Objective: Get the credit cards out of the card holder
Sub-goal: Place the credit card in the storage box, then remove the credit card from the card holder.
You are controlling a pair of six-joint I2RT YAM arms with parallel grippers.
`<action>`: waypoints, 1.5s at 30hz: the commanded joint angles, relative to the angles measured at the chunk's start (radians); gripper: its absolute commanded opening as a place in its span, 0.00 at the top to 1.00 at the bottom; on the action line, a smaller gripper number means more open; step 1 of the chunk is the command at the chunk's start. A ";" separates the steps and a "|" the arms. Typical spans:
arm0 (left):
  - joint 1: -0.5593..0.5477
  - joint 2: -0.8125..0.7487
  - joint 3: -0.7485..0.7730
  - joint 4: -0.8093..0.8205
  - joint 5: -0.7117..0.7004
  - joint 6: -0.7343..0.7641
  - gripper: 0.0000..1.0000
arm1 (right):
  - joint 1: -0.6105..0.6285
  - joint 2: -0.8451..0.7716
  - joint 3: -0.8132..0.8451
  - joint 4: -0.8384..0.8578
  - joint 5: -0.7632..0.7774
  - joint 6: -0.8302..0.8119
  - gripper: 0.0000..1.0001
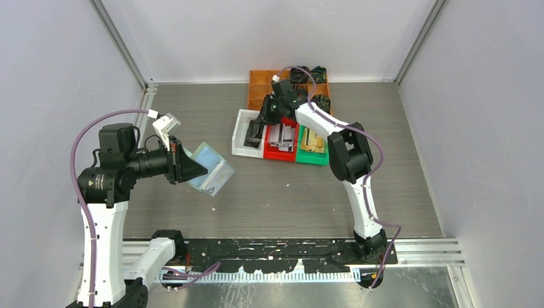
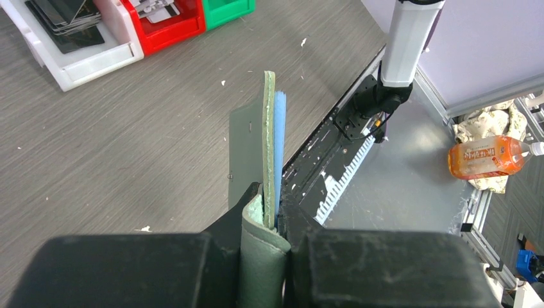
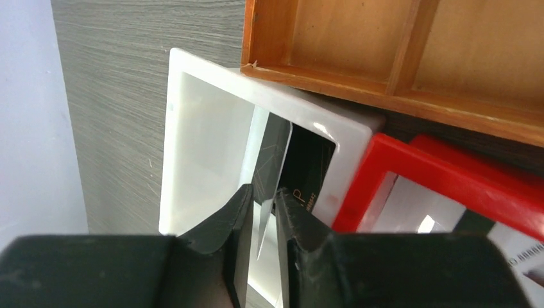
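My left gripper (image 1: 192,168) is shut on the fold of the sage-green card holder (image 1: 215,170) and holds it above the table, with its bluish pockets showing. In the left wrist view the holder (image 2: 269,141) stands edge-on between my fingers (image 2: 272,199). My right gripper (image 1: 255,131) is down in the white bin (image 1: 238,138). In the right wrist view a credit card (image 3: 272,160) stands tilted between the slightly parted jaws (image 3: 264,192), leaning on the right finger, with a gap on its left. Black cards (image 3: 308,173) lie in the white bin (image 3: 192,128).
A red bin (image 1: 280,156) with silvery cards and a green bin (image 1: 311,159) with gold cards stand right of the white one. An orange compartment tray (image 1: 263,86) with dark bundles is behind them. A bottle (image 2: 487,157) lies off the table.
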 commanded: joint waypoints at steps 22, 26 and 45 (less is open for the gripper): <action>0.005 0.013 0.029 0.005 0.186 0.001 1.00 | 0.128 -0.646 -0.404 0.541 -0.529 0.007 0.14; 0.005 0.014 0.030 -0.027 0.250 0.040 1.00 | 0.198 -0.730 -0.442 0.542 -0.641 -0.012 0.13; 0.004 0.011 0.039 -0.175 0.364 0.228 1.00 | 0.379 -0.850 -0.488 0.160 -0.619 -0.329 0.18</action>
